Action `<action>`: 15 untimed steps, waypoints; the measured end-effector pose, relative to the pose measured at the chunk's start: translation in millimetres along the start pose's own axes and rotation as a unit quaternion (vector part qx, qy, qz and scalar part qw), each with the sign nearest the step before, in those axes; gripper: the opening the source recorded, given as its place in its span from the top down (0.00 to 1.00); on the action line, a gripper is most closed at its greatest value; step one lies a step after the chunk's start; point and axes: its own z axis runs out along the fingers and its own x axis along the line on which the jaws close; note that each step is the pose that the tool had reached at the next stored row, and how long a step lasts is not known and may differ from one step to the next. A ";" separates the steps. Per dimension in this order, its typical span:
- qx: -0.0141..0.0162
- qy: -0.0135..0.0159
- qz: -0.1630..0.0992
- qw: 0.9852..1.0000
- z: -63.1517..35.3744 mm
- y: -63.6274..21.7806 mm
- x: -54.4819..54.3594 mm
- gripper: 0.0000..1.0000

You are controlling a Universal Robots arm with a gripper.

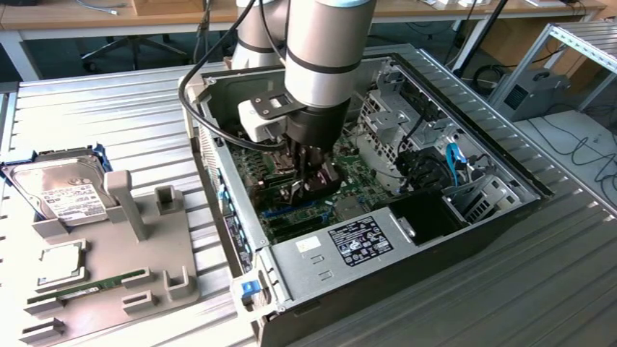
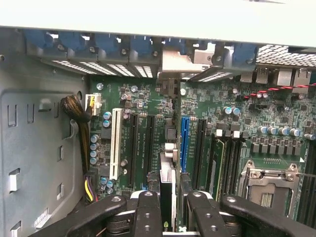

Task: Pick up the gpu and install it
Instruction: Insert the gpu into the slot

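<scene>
claw (image 2: 168,210): I hold the gpu (image 2: 168,185) edge-on, half closed | place: inside computer case (image 1: 289,260) | gpu long axis runs along blue slot (image 2: 184,143), just beside it

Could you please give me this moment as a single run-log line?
gripper: shut on gpu | position: inside computer case, card edge-on above motherboard slots | tray: hard drive, memory stick remain
</scene>
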 end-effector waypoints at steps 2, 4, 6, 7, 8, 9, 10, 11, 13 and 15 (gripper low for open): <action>0.000 0.001 0.007 1.000 0.5 0.0 -0.1 0.74; 0.000 0.002 0.014 1.000 1.2 0.0 -0.4 0.74; -0.001 0.003 0.021 1.000 1.7 -0.1 -2.6 0.74; -0.001 0.003 0.022 1.000 1.7 -0.2 -4.9 0.74; -0.001 0.003 0.023 1.000 1.7 -0.4 -7.6 0.74; -0.001 0.003 0.023 1.000 1.7 -0.5 -9.4 0.74; -0.001 0.003 0.024 1.000 1.7 -0.6 -11.3 0.74; -0.001 0.003 0.024 1.000 1.7 -0.7 -12.8 0.74; -0.001 0.003 0.026 1.000 1.9 -0.4 -13.8 0.74; -0.001 0.003 0.026 1.000 2.3 -0.3 -13.8 0.74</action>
